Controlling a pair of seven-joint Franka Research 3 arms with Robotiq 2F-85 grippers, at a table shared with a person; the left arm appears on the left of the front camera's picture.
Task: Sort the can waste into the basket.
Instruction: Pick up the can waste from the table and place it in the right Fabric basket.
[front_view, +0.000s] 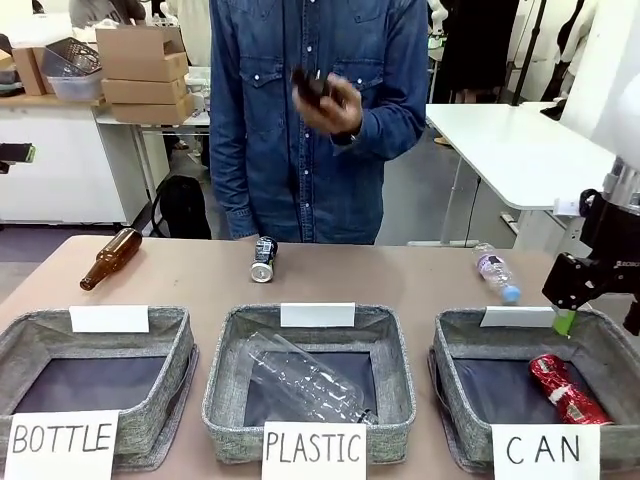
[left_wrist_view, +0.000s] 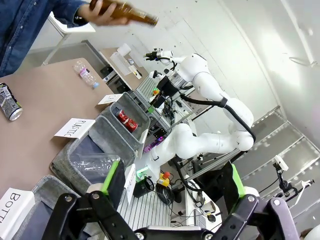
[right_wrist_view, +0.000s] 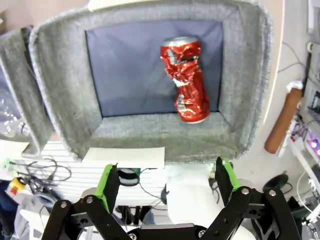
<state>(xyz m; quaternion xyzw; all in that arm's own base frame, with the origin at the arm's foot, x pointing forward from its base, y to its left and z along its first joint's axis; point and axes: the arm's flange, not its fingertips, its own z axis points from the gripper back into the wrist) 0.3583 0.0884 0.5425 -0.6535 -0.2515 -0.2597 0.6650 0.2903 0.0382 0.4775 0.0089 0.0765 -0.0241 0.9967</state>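
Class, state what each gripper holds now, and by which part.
Nothing: the left gripper and right gripper both stand open and empty; the red can lies loose in the CAN basket.

Table (front_view: 390, 278) bears three baskets (front_view: 222, 385), dark can (front_view: 263, 260), brown bottle (front_view: 110, 258), clear bottle (front_view: 496, 272)

The scene is lit brightly and evenly, and only faint, soft shadows are cast on the desk (front_view: 400, 278). The person's raised hand (front_view: 335, 100) is smeared by motion blur. Straight lines are bowed toward the edges in both wrist views. Small glints are seen on the crumpled red can (right_wrist_view: 186, 80).
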